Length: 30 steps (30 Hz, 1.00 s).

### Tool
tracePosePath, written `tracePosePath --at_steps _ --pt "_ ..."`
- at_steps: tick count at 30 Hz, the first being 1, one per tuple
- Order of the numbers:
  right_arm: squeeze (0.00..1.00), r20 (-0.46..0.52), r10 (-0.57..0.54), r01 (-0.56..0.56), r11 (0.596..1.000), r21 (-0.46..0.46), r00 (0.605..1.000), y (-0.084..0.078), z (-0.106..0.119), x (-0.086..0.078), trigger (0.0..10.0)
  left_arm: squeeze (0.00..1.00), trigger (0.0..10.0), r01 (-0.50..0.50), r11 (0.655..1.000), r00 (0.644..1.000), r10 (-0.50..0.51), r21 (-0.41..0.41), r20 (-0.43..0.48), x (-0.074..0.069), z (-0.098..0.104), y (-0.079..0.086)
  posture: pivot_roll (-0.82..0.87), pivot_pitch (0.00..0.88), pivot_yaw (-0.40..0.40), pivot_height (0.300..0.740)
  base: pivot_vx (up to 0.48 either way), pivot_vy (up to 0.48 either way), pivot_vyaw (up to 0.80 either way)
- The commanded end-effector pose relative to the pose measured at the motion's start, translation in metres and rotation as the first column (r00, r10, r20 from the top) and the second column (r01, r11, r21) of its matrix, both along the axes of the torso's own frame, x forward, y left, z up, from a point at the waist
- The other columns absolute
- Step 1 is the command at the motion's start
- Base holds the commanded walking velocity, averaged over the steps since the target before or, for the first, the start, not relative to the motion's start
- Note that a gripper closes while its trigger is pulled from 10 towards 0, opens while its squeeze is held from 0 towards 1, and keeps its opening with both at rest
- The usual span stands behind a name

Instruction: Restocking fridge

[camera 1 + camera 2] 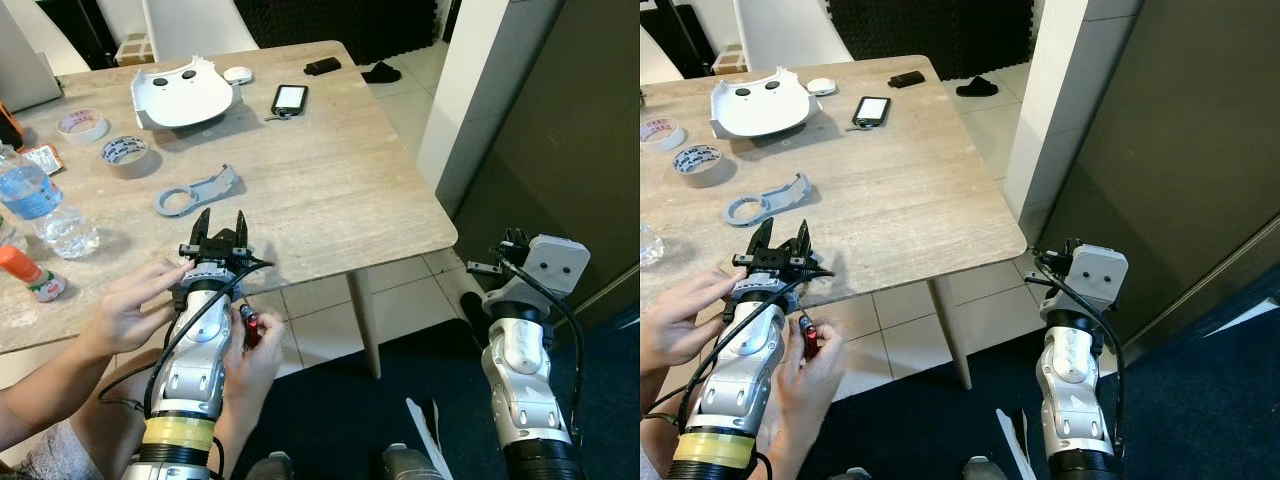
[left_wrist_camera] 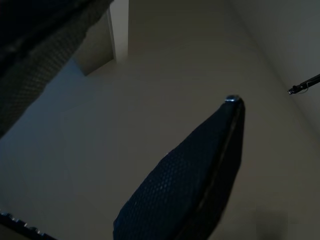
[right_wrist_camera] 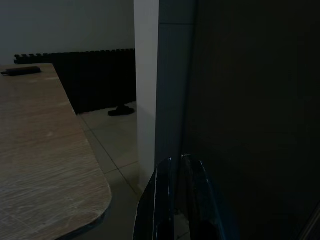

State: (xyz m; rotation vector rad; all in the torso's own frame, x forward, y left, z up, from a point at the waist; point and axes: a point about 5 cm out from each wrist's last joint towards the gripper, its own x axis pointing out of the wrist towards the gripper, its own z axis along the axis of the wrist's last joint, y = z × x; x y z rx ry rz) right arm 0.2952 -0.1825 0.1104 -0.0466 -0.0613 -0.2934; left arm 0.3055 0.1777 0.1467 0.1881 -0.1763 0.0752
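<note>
My left gripper (image 1: 222,224) points forward at the near edge of the wooden table (image 1: 330,170), open, with nothing between its fingers. A person's two hands (image 1: 140,300) grip that arm's wrist, and one of them holds a small red tool (image 1: 251,328) against it. In the left wrist view one black finger (image 2: 200,175) stands against a pale ceiling. My right gripper (image 1: 505,248) hangs low beside a tall dark panel (image 1: 560,130); its fingers (image 3: 162,200) lie close together and hold nothing. A clear water bottle (image 1: 40,205) and a small orange-capped bottle (image 1: 30,275) lie at the table's left edge.
The table also carries two tape rolls (image 1: 125,155), a white shell part (image 1: 185,95), a grey bracket (image 1: 195,192) and a phone (image 1: 289,98). A white pillar (image 1: 470,90) stands right of the table. Black slippers (image 1: 381,72) lie on the tiled floor.
</note>
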Motion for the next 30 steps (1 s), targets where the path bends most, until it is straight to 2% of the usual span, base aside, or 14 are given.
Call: tracePosePath --at_steps 1,30 --pt "0.0 -0.035 -0.009 0.009 1.0 -0.001 0.999 -0.0032 -0.0086 -0.0038 10.0 0.0 10.0 -0.012 1.0 0.999 0.012 -0.005 -0.035 -0.0019 -0.0092 0.0014 0.01 0.159 -0.022 0.74 0.0 0.0 0.0" --pt "0.0 -0.04 0.001 -0.001 1.0 0.001 0.999 -0.0015 -0.0085 0.0004 10.0 0.0 10.0 -0.018 1.0 1.0 0.018 -0.006 -0.023 0.0024 -0.0056 0.0016 0.02 0.143 -0.022 0.74 0.0 0.0 0.0"
